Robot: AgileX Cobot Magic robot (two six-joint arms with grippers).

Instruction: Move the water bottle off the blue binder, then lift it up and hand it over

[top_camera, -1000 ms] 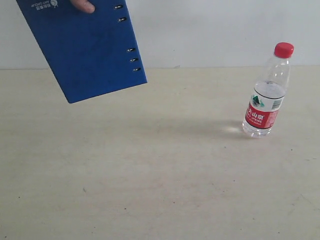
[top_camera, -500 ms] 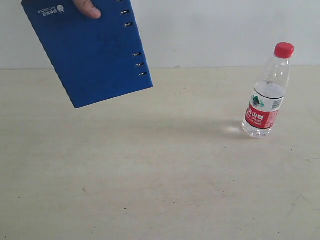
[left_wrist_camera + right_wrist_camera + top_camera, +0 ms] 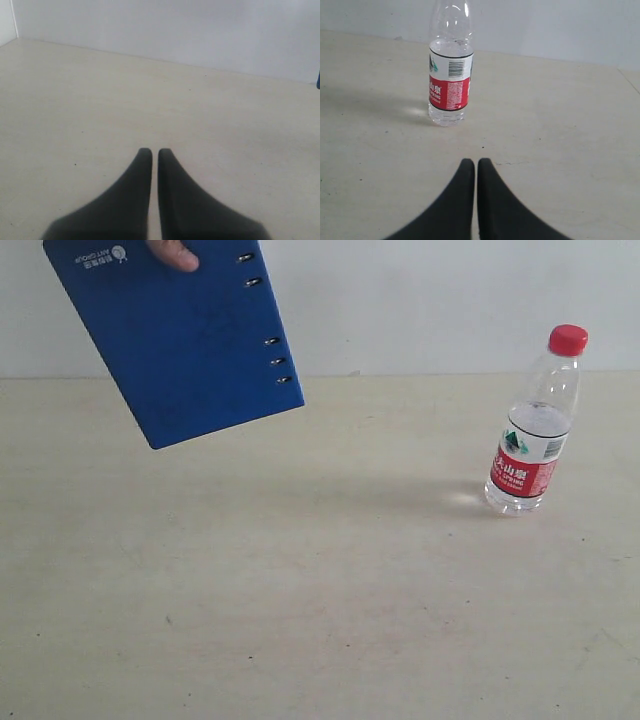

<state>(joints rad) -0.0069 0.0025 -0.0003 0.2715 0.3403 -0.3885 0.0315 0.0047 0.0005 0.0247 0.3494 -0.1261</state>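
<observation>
The water bottle stands upright on the table at the right, red cap on top; the right wrist view shows its label and lower body. A human hand holds the blue binder tilted in the air at the upper left, clear of the table. My right gripper is shut and empty, a short way in front of the bottle. My left gripper is shut and empty over bare table. Neither gripper appears in the exterior view.
The beige table runs back to a white wall. A sliver of blue shows at the edge of the left wrist view.
The held binder has shifted slightly, ending a little higher than half a second ago. The bottle and left gripper have not moved; the right gripper has come down.
</observation>
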